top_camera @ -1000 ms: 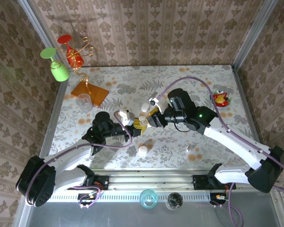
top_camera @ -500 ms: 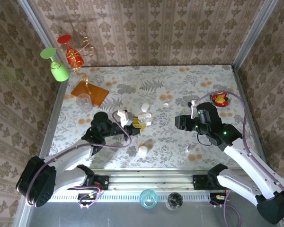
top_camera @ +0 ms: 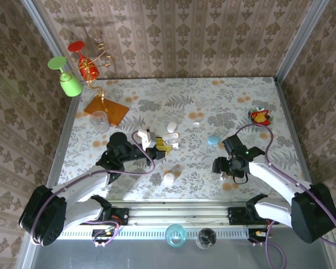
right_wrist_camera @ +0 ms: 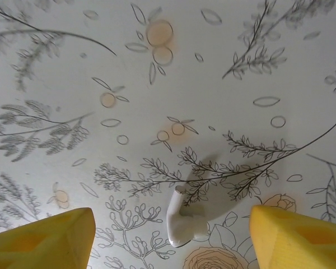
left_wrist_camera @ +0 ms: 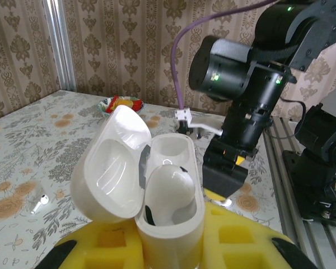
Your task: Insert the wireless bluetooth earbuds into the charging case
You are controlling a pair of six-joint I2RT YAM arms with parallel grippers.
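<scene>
**benchwatcher:** Anyone near the earbud rig? What are the claws doing right now?

**stood_next_to_it:** Standing right by it. The left gripper (left_wrist_camera: 171, 244) is squeezing narrow on the charging case (left_wrist_camera: 176, 224) and holding it upright just left of the table's middle. The lid (left_wrist_camera: 109, 168) is hanging open toward 9 o'clock in the left wrist view. One seated earbud (left_wrist_camera: 168, 188) is sitting in a well of the case.

**benchwatcher:** And the other arm?

**stood_next_to_it:** The right gripper (right_wrist_camera: 172, 216) is pointing down at the table (top_camera: 241, 101), out at about 4 o'clock from the middle. Its yellow pads (right_wrist_camera: 45, 238) are standing wide apart and gripping nothing. A loose earbud (right_wrist_camera: 183, 223) is lying flat on the flowery tabletop between them, touching neither pad.

**benchwatcher:** Other stuff around?

**stood_next_to_it:** A teal case (top_camera: 213, 139) is sitting near that gripper at its 11 o'clock. A closed white case (top_camera: 168, 179) is lying at 12 o'clock from the held one.
</scene>
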